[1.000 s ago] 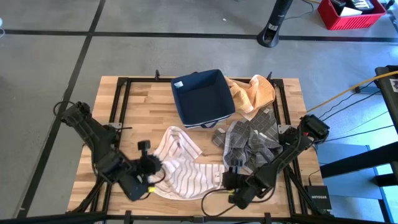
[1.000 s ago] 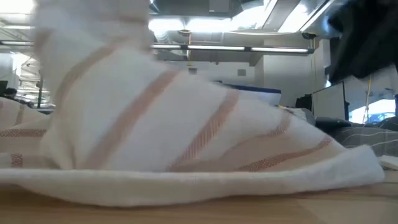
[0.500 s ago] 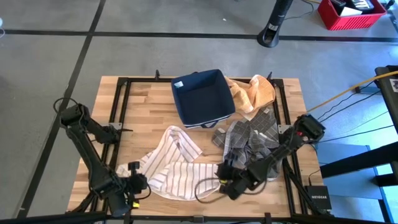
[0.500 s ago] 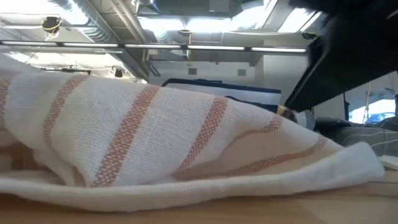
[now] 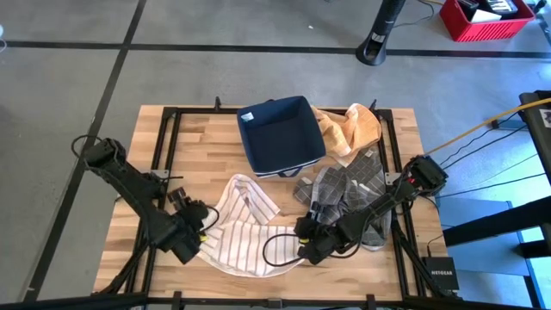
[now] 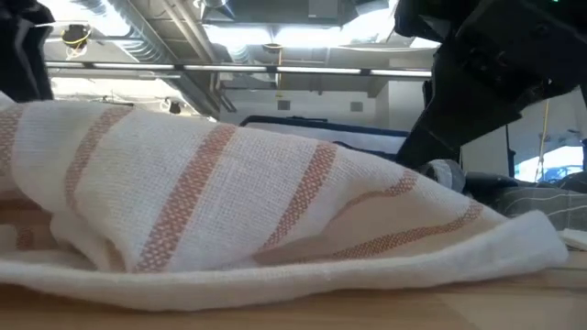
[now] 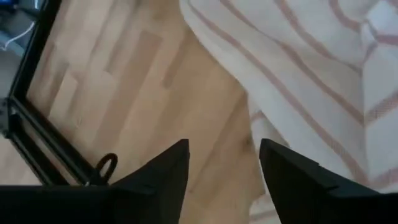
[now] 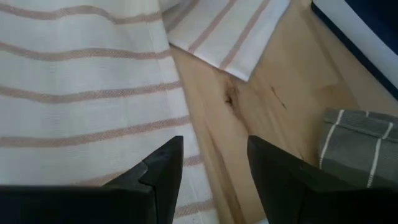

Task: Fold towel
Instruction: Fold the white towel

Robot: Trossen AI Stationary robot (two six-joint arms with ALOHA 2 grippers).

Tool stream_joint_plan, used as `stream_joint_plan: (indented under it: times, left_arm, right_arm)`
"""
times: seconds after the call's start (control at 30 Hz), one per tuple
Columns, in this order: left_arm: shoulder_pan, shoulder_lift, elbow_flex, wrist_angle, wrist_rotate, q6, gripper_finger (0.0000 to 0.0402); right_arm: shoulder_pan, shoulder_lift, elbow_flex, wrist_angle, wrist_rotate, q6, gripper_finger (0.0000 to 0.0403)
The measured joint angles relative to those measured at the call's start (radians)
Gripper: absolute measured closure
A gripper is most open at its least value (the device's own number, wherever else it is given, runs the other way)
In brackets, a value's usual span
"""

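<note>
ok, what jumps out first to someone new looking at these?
The rumpled white striped towel at the table's near edge, with the left pincer open at its left edge and the right pincer open at its right. Behind it sit a navy bin, a grey checked cloth and an orange cloth.

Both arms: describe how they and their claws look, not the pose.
Both arms are dark, made of slim jointed segments. The left claw carries a small yellow marking; its two fingers are black and wedge-shaped. The right claw has matching dark fingers, and a black cable loops beside it.
</note>
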Motion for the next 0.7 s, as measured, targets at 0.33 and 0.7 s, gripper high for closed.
stream_joint_plan:
  times: [0.33, 0.7]
  left_arm:
    - [-0.186, 0.031, 0.026, 0.695, 0.178, 0.306, 0.0223]
    - [-0.268, 0.233, 0.024, 0.493, 0.207, 0.375, 0.0248]
  right_arm:
    - [0.000, 0.000, 0.000, 0.001, -0.026, -0.003, 0.0221]
    - [-0.001, 0.000, 0.000, 0.002, -0.026, -0.029, 0.0221]
